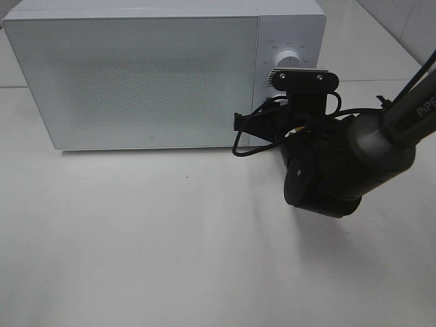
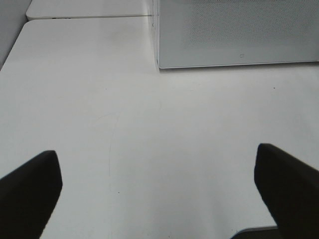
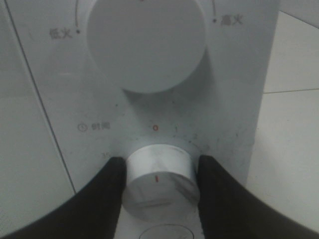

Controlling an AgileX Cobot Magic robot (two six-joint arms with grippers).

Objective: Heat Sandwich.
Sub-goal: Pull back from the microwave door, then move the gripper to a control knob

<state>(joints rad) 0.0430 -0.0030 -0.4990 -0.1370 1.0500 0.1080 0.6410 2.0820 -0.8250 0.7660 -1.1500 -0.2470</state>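
Fingers [image 2: 30, 191] of the left gripper [image 2: 158, 199] stand spread wide apart over the bare white table [image 2: 124, 114], released and holding nothing, and the near corner of the microwave [image 2: 234, 35] lies well ahead of them. In the high view the white microwave [image 1: 150, 75] fills the stretch from 10 o'clock to 1 o'clock. Its broad frosted door [image 1: 136, 82] is shut and shows only a grey speckled screen. The sandwich shows in none of the views, so its look and its place cannot be told; the door's screen lets nothing inside be seen. At the right end of the oven sits the narrow control panel [image 1: 269, 82], with the round upper dial [image 1: 289, 60] at about 1 o'clock. The right arm [image 1: 354, 160], dark and bulky, comes in from 3 o'clock, and its wrist mount and a looping black cable [image 1: 240, 146] cover the lower half of the panel. Close up, the right gripper [image 3: 160, 167] is clenched on the lower dial [image 3: 158, 191]: one black finger presses each side of the small white knob, which carries a short red tick on its face. A red zero and small numbers are printed on the panel beside it, and the larger upper dial [image 3: 147, 40] sits farther up the panel, untouched.
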